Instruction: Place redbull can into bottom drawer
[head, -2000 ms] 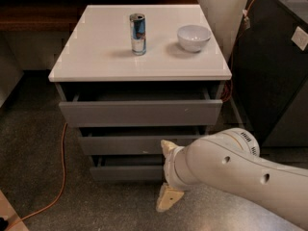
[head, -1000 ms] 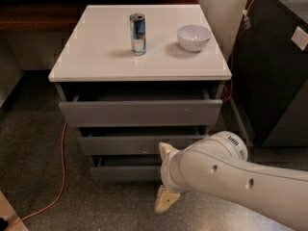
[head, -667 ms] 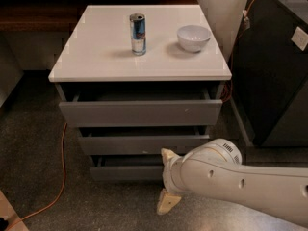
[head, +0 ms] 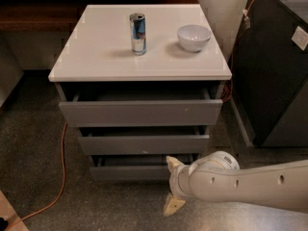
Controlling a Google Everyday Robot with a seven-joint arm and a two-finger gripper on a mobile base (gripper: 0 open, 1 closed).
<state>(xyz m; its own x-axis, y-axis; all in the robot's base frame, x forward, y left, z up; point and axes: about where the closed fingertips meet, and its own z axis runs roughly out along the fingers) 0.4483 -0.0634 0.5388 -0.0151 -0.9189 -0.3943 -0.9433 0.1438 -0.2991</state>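
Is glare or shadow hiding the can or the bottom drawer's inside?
Camera view: the redbull can shows clearly, with only a soft shadow beside it; the bottom drawer is dark inside; the gripper, open and low by that drawer's front, is well lit.

Claw (head: 168,186) low before bottom drawer (head: 137,172), free floor (head: 96,207) leftward

The can (head: 137,33), slim, blue and silver, stands upright on the cabinet top (head: 96,57). The bottom drawer (head: 130,173), grey and shallow, is slightly open. My gripper (head: 170,185) hangs just before its right end, fingers spread.
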